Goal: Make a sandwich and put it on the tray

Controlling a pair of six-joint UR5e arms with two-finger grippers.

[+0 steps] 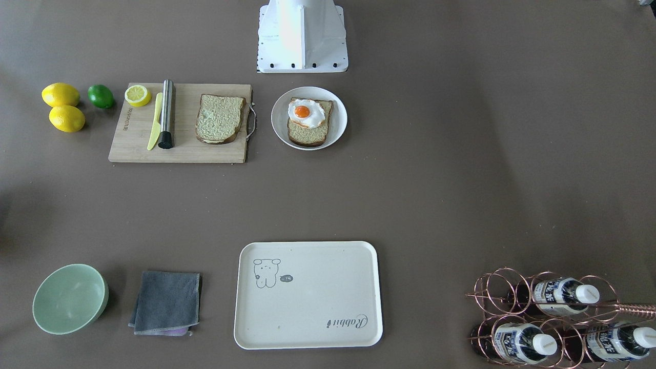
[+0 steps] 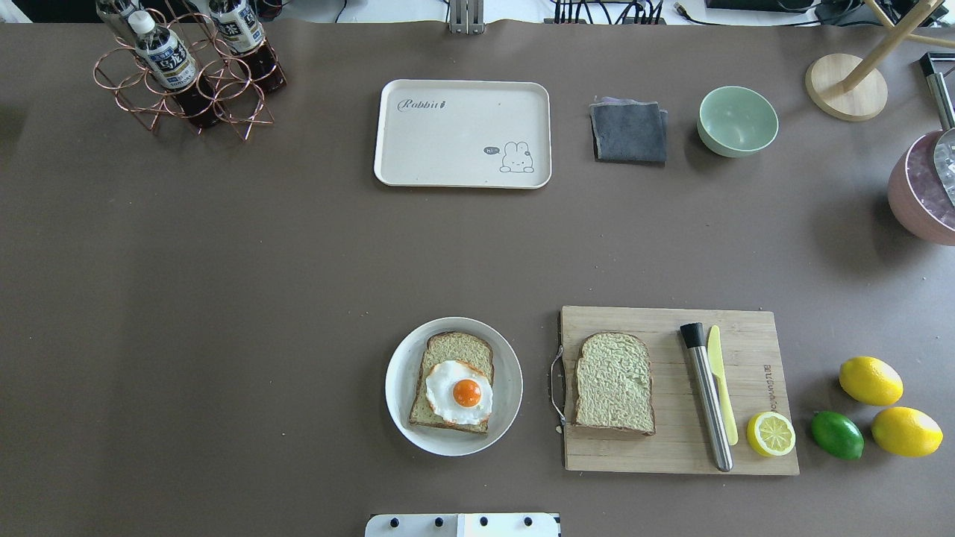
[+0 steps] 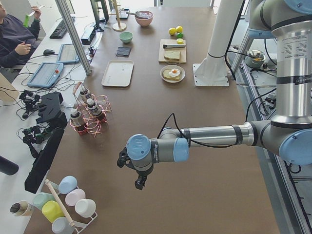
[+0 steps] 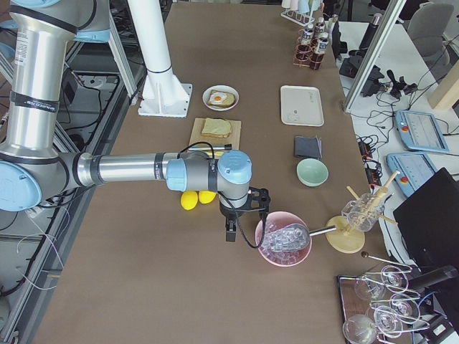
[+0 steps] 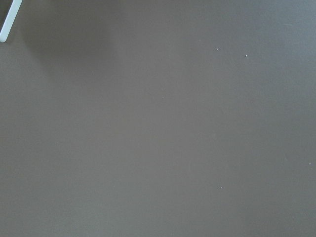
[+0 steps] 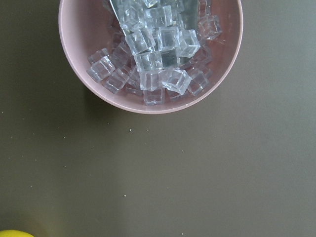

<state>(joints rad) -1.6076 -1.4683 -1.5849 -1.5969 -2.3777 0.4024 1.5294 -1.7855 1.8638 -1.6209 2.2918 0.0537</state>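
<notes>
One bread slice lies in a white round dish with a fried egg on top. A second bread slice rests on a bamboo board. The cream tray sits bare at the table's far side. My left gripper hangs over bare table far to the left of all this, seen only in the exterior left view. My right gripper hovers beside a pink bowl of ice, seen clearly only in the exterior right view. Both are open.
On the board lie a steel cylinder, a yellow knife and a lemon half. Two lemons and a lime sit beside it. A grey cloth, a green bowl and a bottle rack line the far edge.
</notes>
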